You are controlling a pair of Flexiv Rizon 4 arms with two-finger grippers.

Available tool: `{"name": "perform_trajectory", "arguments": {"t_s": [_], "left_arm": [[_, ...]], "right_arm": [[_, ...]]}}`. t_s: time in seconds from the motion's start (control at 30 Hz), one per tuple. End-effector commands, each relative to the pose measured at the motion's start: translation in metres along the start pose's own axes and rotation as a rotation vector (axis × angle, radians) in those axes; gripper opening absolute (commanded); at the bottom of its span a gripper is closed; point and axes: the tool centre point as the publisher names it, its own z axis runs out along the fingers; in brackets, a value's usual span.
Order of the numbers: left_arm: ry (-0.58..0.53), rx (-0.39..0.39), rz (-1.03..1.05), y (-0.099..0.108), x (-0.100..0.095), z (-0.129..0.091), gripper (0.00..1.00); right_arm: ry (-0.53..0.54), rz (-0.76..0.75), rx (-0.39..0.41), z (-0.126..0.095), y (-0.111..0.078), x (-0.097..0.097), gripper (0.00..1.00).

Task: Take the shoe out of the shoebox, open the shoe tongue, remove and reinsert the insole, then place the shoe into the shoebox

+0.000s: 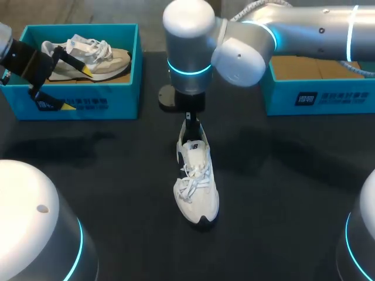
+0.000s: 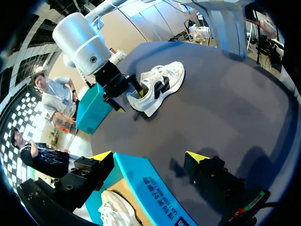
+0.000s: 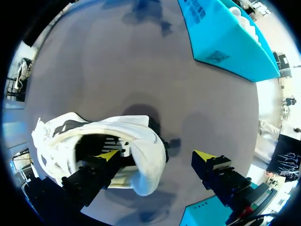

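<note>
Shoe [image 1: 196,181] stands on its sole mid-table [image 1: 281,175], toe toward the robot, heel away, out of both boxes

Right gripper [image 3: 156,155] is at the heel with its fingers spread. One tip is down inside the shoe's mouth and the other is outside behind the heel. The heel wall lies between them, not visibly pinched

Judged step: getting into the shoe for the tongue and insole. To do it well:
- close gently on the heel collar first to pin the shoe, or it will likely slide on the smooth dark top
- keep the inner tip low along the insole edge, clear of the lining
- lift the tongue with the other arm, since one gripper cannot both hold and pull

Left gripper [image 2: 149,157] is well apart from the shoe, fingers spread astride the front wall of the left box [image 1: 105,102], which holds a second shoe [image 1: 88,58]

Right box [image 1: 316,96] shows only cardboard inside, so it is likely where the shoe goes back
</note>
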Motion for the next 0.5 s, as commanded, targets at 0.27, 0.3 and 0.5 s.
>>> {"name": "perform_trajectory", "arguments": {"t_s": [0.27,0.3,0.5], "left_arm": [[0.0,-0.002,0.001,0.0,0.001,0.0,1.0],[0.0,-0.002,0.001,0.0,0.001,0.0,1.0],[0.0,-0.002,0.001,0.0,0.001,0.0,1.0]], "right_arm": [[0.035,0.008,0.018,0.016,0.004,0.0,0.35],[0.036,0.014,0.021,0.017,0.003,0.0,0.18],[0.031,0.05,0.043,0.02,-0.003,0.003,0.0]]}}
